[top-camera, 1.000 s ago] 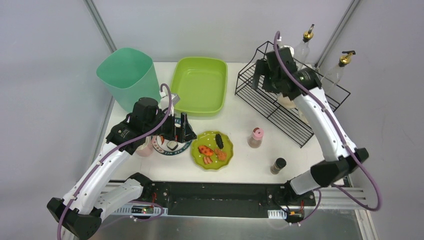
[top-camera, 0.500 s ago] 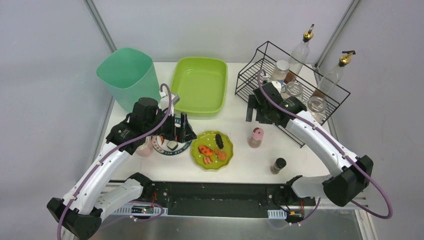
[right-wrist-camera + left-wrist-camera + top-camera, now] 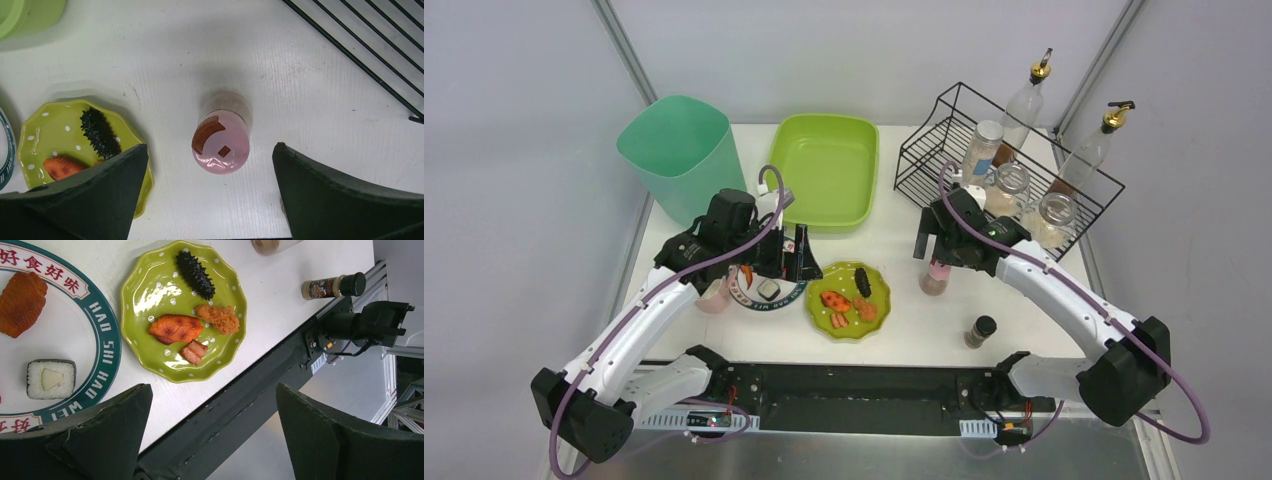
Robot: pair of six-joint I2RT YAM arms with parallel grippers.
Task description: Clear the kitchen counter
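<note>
**ITEM:** bench (image 3: 894,225), white, black front rail; not yet cleared. On it: pink-lid shaker (image 3: 220,150), black-cap shaker (image 3: 980,330), green plate (image 3: 182,310) w/ food, teal-rim plate (image 3: 107,330).
**R end effector** (image 3: 210,146): jaws wide, empty, hovers directly over pink-lid shaker.
**L end effector** (image 3: 212,386): jaws wide, empty, above the plates' near edges.
**STEP (est.):** R lining up pick of pink-lid shaker, prob. for wire rack (image 3: 984,215).
**NEXT needs:** straight descent, fingers astride the body, close, lift upright.

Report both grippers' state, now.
Left gripper: open, holding nothing.
Right gripper: open, holding nothing, poised above the pink-capped shaker.
</note>
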